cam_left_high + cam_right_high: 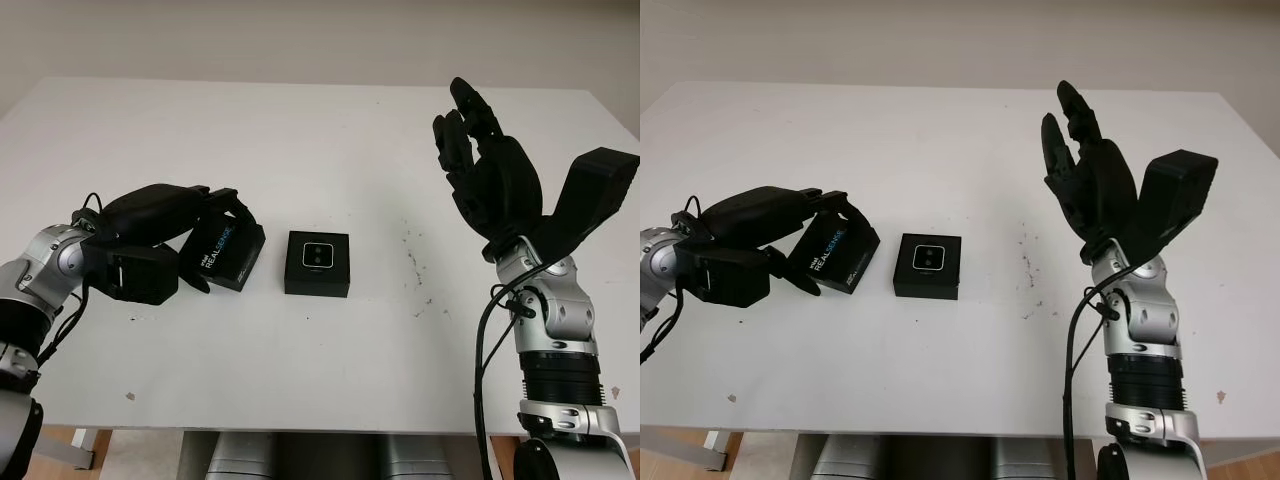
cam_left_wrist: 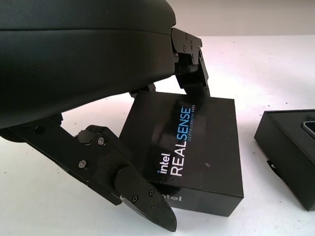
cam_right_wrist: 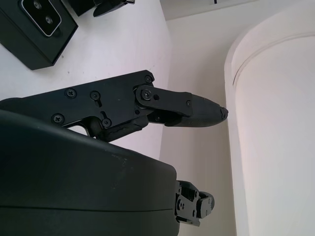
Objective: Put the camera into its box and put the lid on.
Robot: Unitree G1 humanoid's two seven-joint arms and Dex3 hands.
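One white table point(image 1: 330, 130) out there. Two robot hands: the left robot hand point(image 1: 150, 235) at nine o'clock, the right robot hand point(image 1: 490, 170) at two o'clock. One RealSense lid point(image 1: 222, 252). One open box point(image 1: 318, 264), one camera point(image 1: 319, 255) inside.

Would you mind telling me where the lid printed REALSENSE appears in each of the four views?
Left eye view: lid, left of centre, tilted in the left hand.
Right eye view: lid, further left.
Left wrist view: lid, centre, between the fingers.
Right wrist view: not identifiable.
Shared landmark: the open box holding the camera, just beside the lid.
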